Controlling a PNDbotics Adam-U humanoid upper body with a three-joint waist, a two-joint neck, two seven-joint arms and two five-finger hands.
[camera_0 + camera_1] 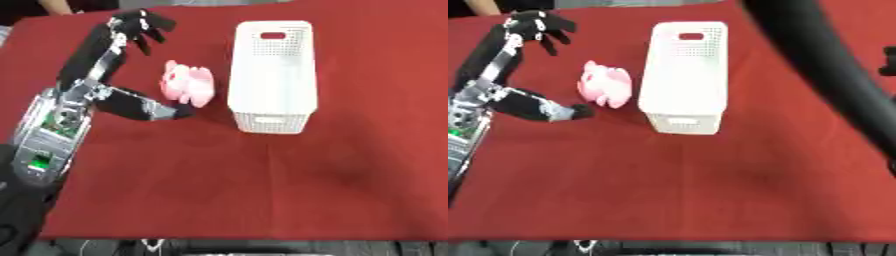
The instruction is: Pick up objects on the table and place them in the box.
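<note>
Both head views look steeply down at the red table (262, 175), sharing the basket (273, 75); the right eye sits slightly rightward.

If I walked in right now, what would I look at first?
Probably the pink soft toy lying on the red table, right beside the left wall of the tall white box. Next you'd spot the robot's black left hand spread open to the left of the toy without holding it, fingers raised and thumb reaching toward its left side.
</note>
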